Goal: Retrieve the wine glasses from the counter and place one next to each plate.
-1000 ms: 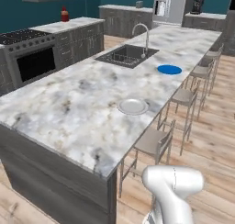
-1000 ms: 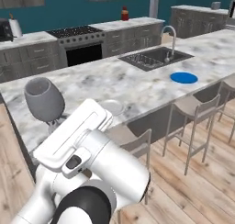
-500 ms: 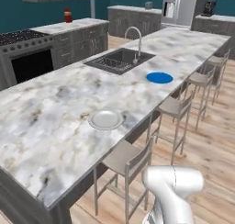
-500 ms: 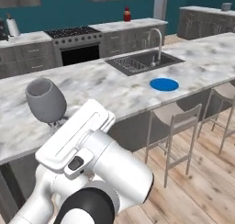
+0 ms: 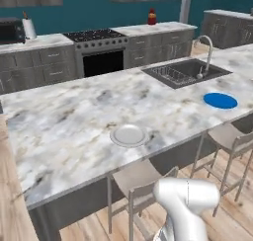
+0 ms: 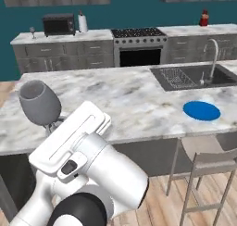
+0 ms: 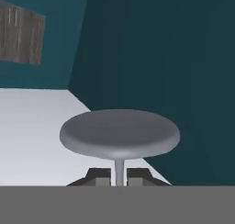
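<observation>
While the gripper (image 7: 119, 175) stays clamped on one wine glass (image 6: 40, 103) by its stem, neither the blue plate (image 5: 220, 100) nor the pale plate (image 5: 129, 135) has a glass beside it.

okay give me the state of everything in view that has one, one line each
wine glass: held by its stem, upright, empty
gripper: fingers shut on the stem
pale plate: flat on the island, empty
blue plate: flat on the island, empty
second wine glass: standing on the back counter
</observation>
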Controlling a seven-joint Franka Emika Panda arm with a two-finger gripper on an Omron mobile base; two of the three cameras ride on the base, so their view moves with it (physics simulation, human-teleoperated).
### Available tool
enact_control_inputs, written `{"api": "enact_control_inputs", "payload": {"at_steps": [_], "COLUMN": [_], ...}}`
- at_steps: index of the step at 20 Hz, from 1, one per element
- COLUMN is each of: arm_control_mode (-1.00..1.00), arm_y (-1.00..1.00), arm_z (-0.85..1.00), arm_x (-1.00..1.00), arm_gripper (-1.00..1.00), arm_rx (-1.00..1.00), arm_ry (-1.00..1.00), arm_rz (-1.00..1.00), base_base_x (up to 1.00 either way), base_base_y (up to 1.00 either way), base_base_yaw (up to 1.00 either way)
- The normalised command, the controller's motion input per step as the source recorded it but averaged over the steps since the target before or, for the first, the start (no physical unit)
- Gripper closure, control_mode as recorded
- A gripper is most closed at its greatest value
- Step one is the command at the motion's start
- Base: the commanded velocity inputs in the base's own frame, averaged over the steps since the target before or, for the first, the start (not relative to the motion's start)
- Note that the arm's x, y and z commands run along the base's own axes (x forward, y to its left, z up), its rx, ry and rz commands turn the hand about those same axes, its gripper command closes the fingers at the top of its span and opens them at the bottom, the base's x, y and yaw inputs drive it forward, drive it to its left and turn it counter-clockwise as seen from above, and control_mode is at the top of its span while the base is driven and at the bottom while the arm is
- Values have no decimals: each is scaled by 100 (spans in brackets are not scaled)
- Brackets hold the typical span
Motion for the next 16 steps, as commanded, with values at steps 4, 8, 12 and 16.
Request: {"api": "enact_control_inputs", "payload": {"at_steps": [4, 8, 12, 16], "arm_control_mode": [100, 100, 100, 100], "arm_y": [0, 0, 0, 0], "arm_z": [0, 0, 0, 0], "arm_x": [0, 0, 0, 0], "arm_gripper": [100, 100, 100, 100], "arm_rx": [0, 0, 0, 0], "arm_ry": [0, 0, 0, 0], "arm_rz": [0, 0, 0, 0], "base_base_x": [37, 47, 52, 8], "base_base_y": [-17, -38, -57, -95], "base_base_yaw": [78, 72, 26, -9]}}
